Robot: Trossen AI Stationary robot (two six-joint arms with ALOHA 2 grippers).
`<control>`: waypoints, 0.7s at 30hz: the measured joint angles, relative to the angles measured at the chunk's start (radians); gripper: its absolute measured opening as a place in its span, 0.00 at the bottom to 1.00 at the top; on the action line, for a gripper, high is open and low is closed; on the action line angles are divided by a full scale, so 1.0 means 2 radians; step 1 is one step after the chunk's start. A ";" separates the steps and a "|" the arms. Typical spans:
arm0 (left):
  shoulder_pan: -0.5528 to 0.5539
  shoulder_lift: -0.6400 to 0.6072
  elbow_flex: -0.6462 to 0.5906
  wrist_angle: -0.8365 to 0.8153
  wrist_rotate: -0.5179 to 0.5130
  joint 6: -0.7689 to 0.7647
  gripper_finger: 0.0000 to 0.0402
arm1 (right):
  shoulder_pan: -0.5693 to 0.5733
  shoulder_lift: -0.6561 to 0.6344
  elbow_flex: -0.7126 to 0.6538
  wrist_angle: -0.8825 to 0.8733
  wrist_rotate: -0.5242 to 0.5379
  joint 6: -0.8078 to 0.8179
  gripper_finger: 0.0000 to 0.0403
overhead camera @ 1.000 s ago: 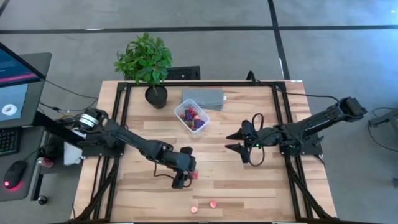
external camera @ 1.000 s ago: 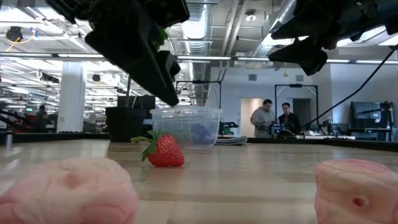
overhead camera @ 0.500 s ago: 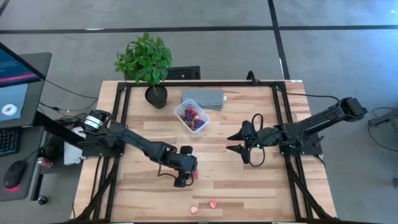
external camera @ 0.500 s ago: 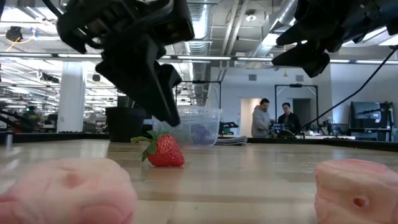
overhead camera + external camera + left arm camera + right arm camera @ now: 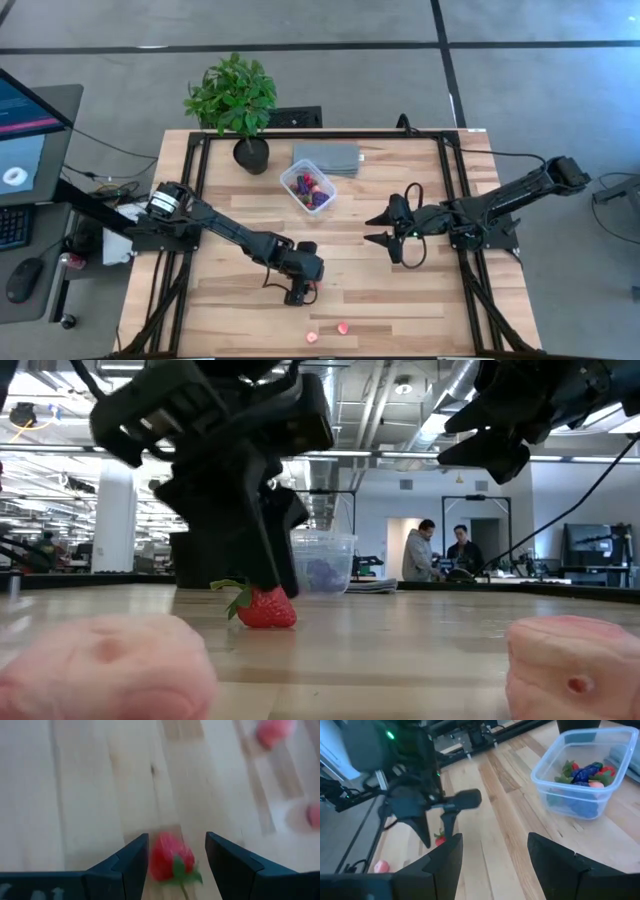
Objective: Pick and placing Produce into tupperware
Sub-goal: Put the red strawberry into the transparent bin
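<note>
Mostly bare table (image 5: pixel 400 300) (wooden).

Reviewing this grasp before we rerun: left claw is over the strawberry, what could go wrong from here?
1. The left claw is open astride the strawberry, which lies closer to one finger; closing may nudge it aside rather than grip it.
2. The fingers sit close to the table in the low view, so going lower could scrape the wood.
3. The box already holds several pieces; a drop near its rim could bounce out.
</note>
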 joint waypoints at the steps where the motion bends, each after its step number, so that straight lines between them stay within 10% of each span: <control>1: 0.000 0.003 0.002 -0.005 0.003 0.000 0.46 | 0.000 0.000 0.000 -0.001 0.000 0.000 0.62; 21: 0.000 0.015 0.007 -0.040 -0.007 0.000 0.46 | 0.000 0.000 0.000 -0.013 -0.004 0.000 0.62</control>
